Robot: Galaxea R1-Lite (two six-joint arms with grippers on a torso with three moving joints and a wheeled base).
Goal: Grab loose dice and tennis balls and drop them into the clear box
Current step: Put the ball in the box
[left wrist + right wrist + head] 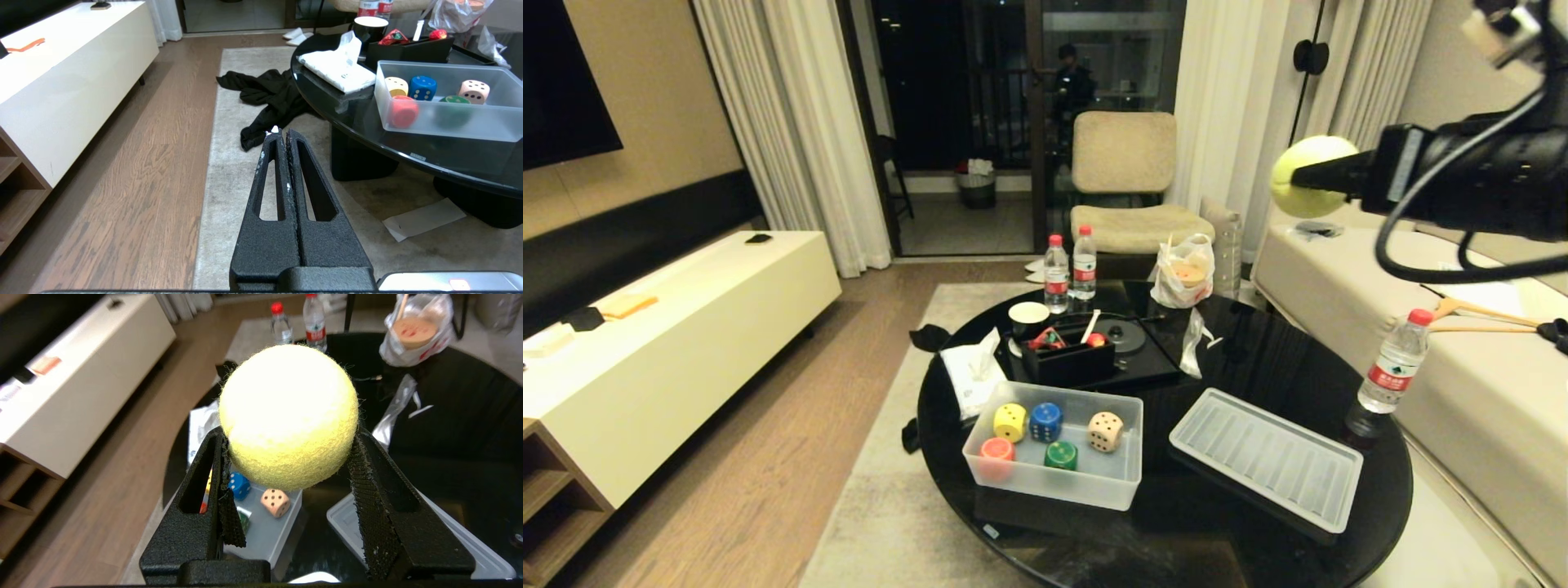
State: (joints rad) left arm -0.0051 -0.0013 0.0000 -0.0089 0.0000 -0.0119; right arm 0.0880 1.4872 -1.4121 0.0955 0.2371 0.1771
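right claw [288, 457]: clamped on ball [288, 415]
box [1094, 482]: below, toward robot's left, lid off
left claw [282, 136]: shut, empty

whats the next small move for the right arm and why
Probably carry the tennis ball left and down over the clear box: the right gripper holds it high, off to the right, and all five dice already lie in the box.

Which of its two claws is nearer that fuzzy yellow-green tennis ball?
The right. The right gripper clamps the yellow-green tennis ball between its fingers, high above the round black table. The left gripper hangs shut beside the table, low over the rug.
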